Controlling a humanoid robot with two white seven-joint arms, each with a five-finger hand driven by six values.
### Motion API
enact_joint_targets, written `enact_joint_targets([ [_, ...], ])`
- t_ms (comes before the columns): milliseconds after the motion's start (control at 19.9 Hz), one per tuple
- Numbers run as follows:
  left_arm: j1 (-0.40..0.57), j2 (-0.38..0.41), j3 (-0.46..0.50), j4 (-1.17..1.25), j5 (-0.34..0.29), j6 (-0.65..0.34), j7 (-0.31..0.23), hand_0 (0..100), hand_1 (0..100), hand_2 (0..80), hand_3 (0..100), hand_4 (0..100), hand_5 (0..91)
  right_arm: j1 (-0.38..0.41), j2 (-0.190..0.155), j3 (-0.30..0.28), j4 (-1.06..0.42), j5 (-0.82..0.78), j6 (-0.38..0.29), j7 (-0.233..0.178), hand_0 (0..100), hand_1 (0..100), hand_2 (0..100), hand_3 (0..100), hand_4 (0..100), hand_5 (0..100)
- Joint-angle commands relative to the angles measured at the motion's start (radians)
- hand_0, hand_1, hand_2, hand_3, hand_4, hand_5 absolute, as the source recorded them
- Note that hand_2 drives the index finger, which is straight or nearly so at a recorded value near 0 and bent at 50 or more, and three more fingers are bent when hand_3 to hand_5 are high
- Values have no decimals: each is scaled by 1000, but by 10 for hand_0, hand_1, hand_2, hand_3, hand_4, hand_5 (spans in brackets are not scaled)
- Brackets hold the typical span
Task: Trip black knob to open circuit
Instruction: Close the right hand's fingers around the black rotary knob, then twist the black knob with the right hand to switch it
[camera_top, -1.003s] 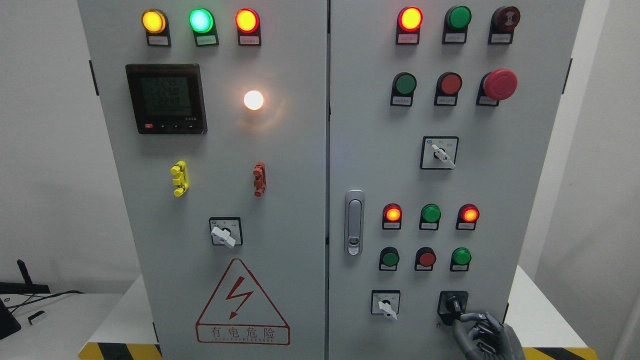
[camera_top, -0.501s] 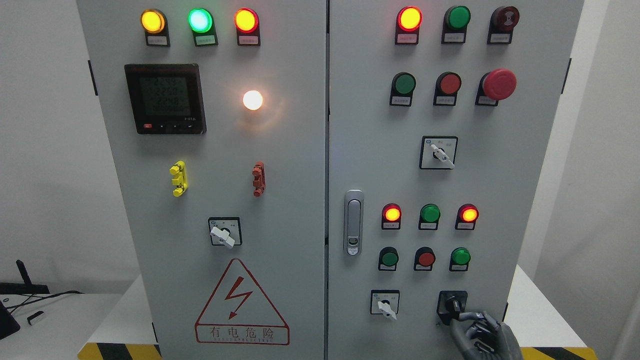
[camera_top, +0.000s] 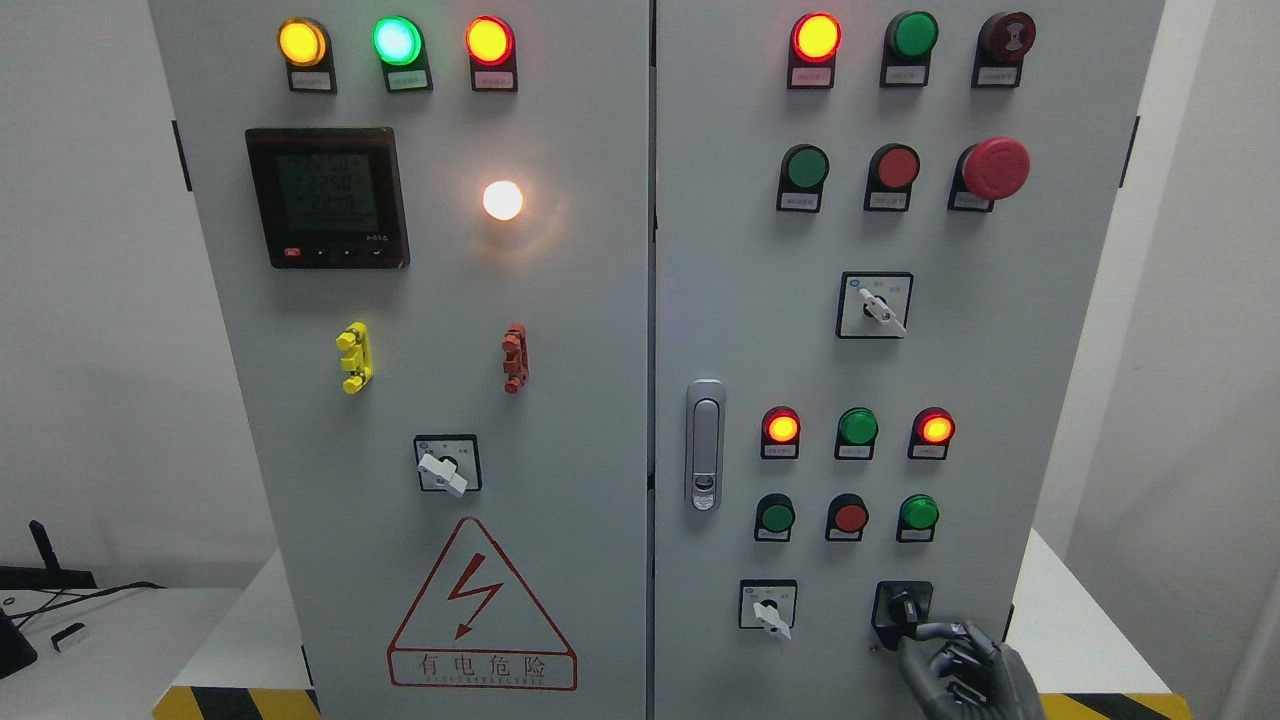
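Head view shows the right hand (camera_top: 950, 668) rising from the lower right edge, its grey fingers (camera_top: 932, 632) curled up against the black knob (camera_top: 903, 609) at the bottom right of the cabinet's right door (camera_top: 960, 370); whether they truly pinch it I cannot tell. The step in hand is getting purchase on the knob. Next, it seems, comes a firm twist of the wrist without slipping off.

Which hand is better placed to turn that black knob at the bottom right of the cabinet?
The right. The dark grey right hand is already at the black rotary knob on the grey cabinet's right door, one finger reaching its lower edge. The left hand is out of view.
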Motion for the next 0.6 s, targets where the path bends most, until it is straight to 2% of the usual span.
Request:
enact_joint_targets([
  [0,0,0,0,0,-31,-1,1,120,389,0,0,0,0,3,5,25,-10,-1,0,-4,476,792,496,848,757,777],
  [551,0,0,0,0,-31,-1,1,120,389,0,0,0,0,6,7,45,-10,-2,10,-4,478,793,510,849,757,777],
])
